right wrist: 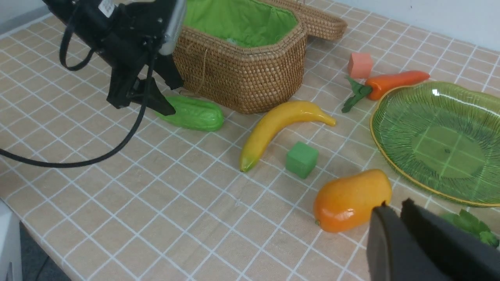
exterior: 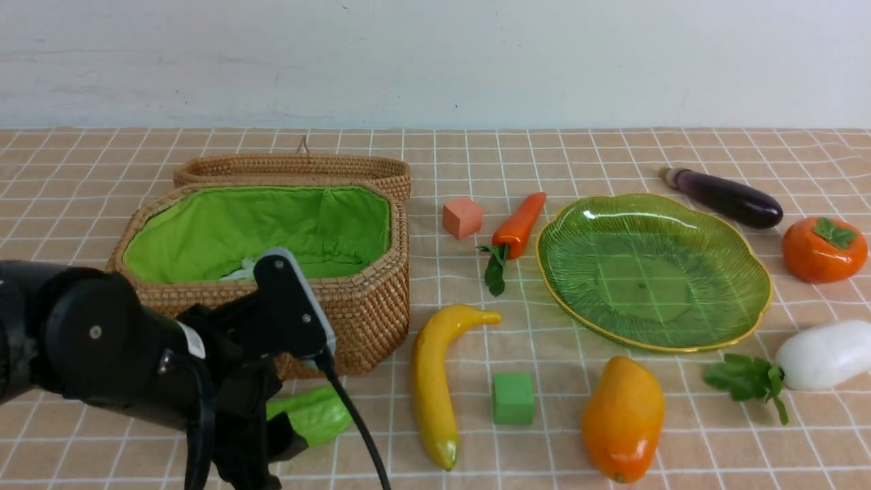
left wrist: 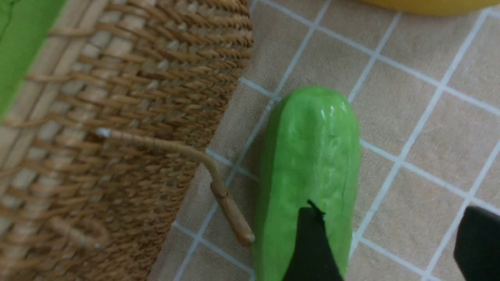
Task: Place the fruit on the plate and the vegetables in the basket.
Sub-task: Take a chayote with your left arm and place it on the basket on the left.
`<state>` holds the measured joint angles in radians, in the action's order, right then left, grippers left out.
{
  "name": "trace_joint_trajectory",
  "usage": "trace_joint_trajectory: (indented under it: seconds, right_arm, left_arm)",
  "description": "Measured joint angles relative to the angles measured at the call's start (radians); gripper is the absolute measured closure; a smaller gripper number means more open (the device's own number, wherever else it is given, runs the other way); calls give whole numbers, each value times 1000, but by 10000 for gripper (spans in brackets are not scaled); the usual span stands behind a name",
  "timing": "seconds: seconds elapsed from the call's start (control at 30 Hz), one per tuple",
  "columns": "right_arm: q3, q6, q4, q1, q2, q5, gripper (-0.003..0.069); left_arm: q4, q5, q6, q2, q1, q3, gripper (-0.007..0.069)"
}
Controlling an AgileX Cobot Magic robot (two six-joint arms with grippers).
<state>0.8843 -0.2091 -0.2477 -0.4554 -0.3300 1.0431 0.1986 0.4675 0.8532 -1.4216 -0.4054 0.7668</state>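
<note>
The round black left arm (exterior: 88, 340) has silver screws (exterior: 95, 332), a white sticker (exterior: 194, 340), a grey-edged camera box (exterior: 292, 299) and a thin black cable (exterior: 357, 422). The right gripper (right wrist: 396, 207) has flat black fingers (right wrist: 383, 242).

— What is seen behind the table (exterior: 612, 146)?
— A plain, pale wall (exterior: 435, 61), faintly scuffed, is met along the table's far edge.
— And how is the table covered?
— A beige tablecloth (exterior: 81, 170) ruled with white grid lines is spread over it. Soft, even light is cast, and only faint shadows are thrown. Past one near corner a dark strip (right wrist: 29, 249) is glimpsed, unidentified.
</note>
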Motion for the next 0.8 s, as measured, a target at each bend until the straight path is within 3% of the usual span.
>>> trace_joint_trajectory:
  seconds: [0.2, 0.57, 0.8]
  right_arm:
    - [0, 0, 0, 0, 0, 9, 595]
    - [0, 0, -32, -3, 0, 17, 589]
    - [0, 0, -37, -3, 0, 17, 583]
  left_arm:
    - [-13, -105, 127, -65, 0, 0, 97]
    - [0, -154, 334, -79, 0, 0, 139]
    - [121, -141, 435, -93, 0, 0, 141]
